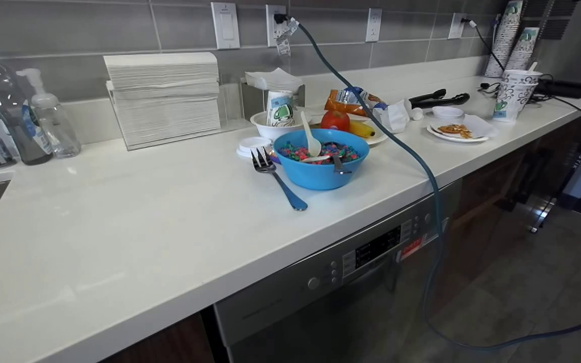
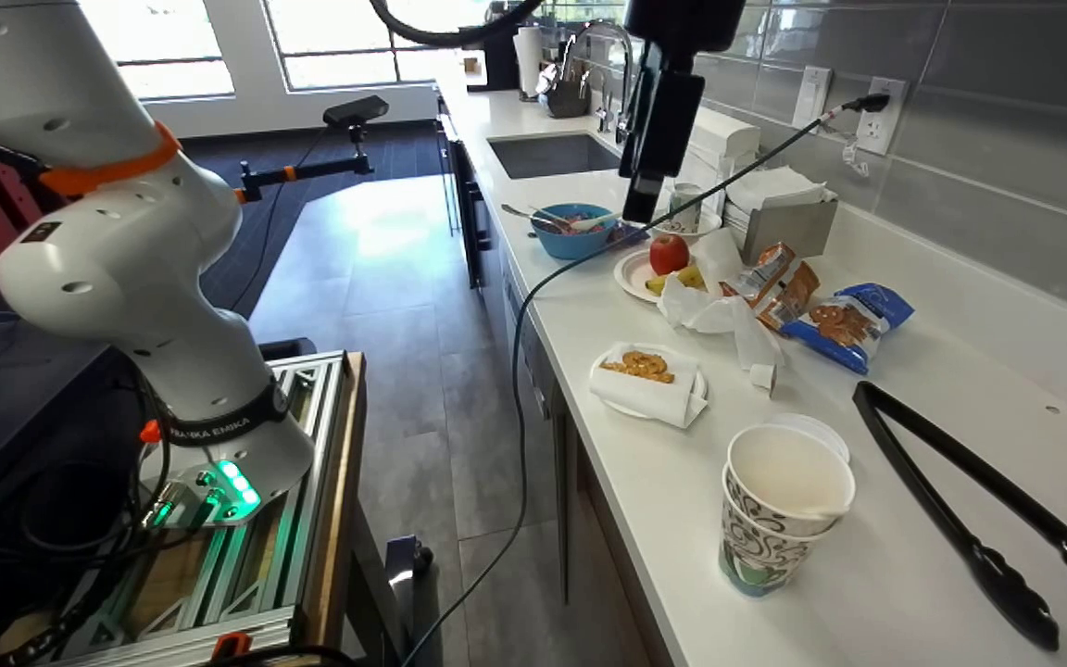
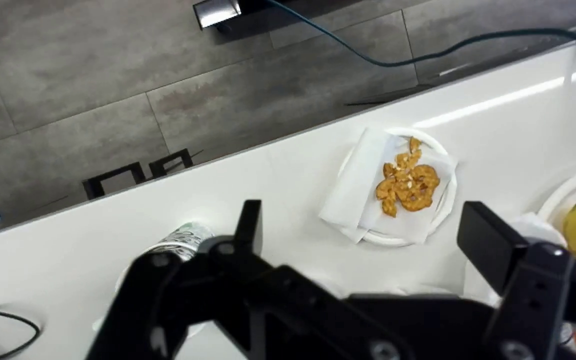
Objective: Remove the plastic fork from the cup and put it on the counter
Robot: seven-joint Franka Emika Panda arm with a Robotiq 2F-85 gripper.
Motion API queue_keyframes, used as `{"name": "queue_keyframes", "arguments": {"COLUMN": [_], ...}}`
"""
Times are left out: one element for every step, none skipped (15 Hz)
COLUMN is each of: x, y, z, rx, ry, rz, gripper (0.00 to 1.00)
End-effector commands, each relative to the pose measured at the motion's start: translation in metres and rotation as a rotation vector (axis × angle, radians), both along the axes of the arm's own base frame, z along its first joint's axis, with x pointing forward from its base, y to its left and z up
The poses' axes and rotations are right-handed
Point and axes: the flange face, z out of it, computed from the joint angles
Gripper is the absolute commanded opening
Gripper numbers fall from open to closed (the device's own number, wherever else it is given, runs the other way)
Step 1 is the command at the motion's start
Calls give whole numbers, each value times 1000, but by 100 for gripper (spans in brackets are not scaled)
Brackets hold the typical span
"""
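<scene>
The cup (image 2: 779, 477), whitish paper with dark swirl print and nested in another, stands upright on the counter (image 1: 119, 227). It also shows in an exterior view (image 1: 516, 98). In the wrist view the cup (image 3: 190, 234) is partly hidden behind a gripper finger. A pale plastic handle (image 1: 533, 66), probably the fork, sticks up past the rim; in an exterior view it lies at the near rim (image 2: 821, 511). Its tines are hidden. My gripper (image 3: 365, 220) is open and empty, pointing down above the counter. It hangs high in an exterior view (image 2: 642, 199).
A plate with cookies (image 3: 408, 187) lies beside the cup. Black tongs (image 2: 941, 491), snack bags (image 2: 848, 324) and an apple plate (image 2: 631, 278) lie around. A blue bowl (image 1: 315, 169) stands behind a metal fork (image 1: 280, 181). A cable (image 1: 421, 161) crosses the counter edge.
</scene>
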Motion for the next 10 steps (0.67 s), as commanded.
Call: {"name": "queue_keyframes", "arguments": {"x": [2, -2, -7, -11, -15, -17, -19, -23, -25, -25], "y": [-47, -60, -74, -86, -97, -108, -115, -103, -110, -114], "z": [-10, -14, -20, -24, -31, -37, -41, -33, -38, -41], "rx": [10, 4, -3, -2, -2, 4, 17, -6, 1, 5], "ry": [27, 37, 54, 62, 73, 77, 80, 78, 85, 90], "rz": [-197, -249, -302, -355, -407, -461, -512, -419, -454, -471], "gripper": [100, 100, 100, 100, 100, 100, 100, 100, 100, 100]}}
